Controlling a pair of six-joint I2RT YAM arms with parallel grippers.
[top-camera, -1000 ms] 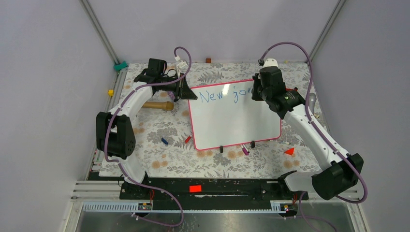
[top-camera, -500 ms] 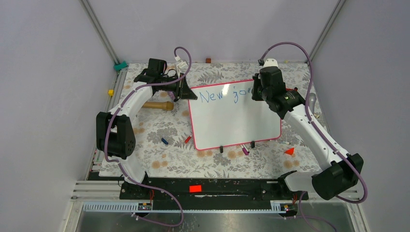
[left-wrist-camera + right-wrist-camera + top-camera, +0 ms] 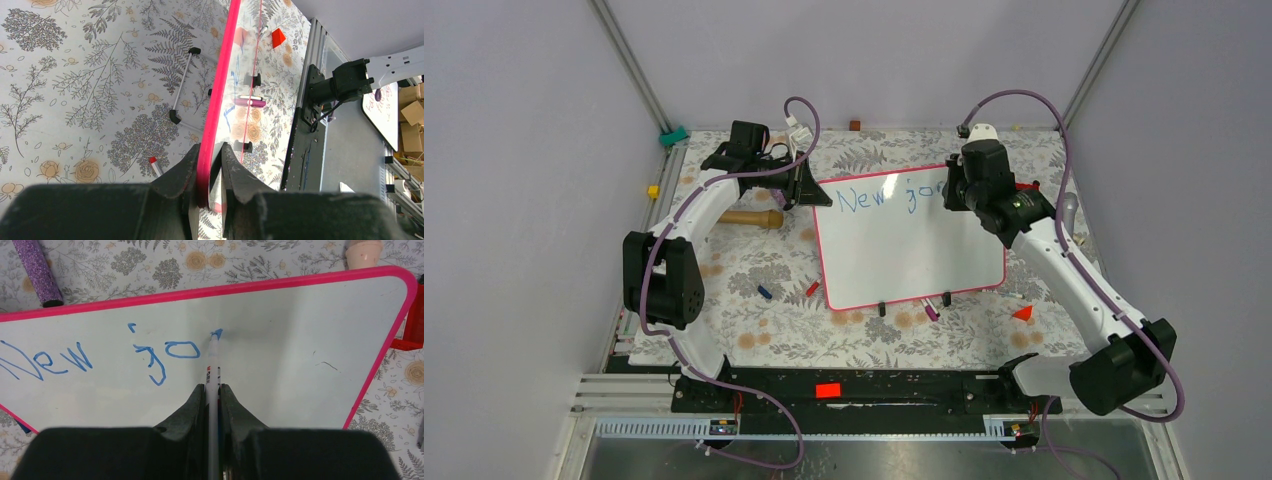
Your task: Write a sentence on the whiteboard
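The whiteboard (image 3: pixel 914 250), glossy white with a pink-red frame, lies mid-table. Blue writing (image 3: pixel 879 197) on it reads "New jo" (image 3: pixel 100 357). My left gripper (image 3: pixel 807 187) is shut on the board's far-left corner; in the left wrist view its jaws pinch the pink frame (image 3: pixel 220 95) edge-on. My right gripper (image 3: pixel 952 190) is shut on a white marker (image 3: pixel 212 370) whose blue tip touches the board just right of the "o". Small black clips (image 3: pixel 882 308) sit on the board's near edge.
A wooden handle (image 3: pixel 749 218) lies left of the board. Loose markers (image 3: pixel 812 289) and a blue piece (image 3: pixel 764 292) lie near the board's front-left. A red triangle (image 3: pixel 1022 313) is at front right. A purple glitter stick (image 3: pixel 36 270) lies beyond the board.
The right gripper with the marker has shifted slightly to the left and toward the front. The left arm and board have not moved.
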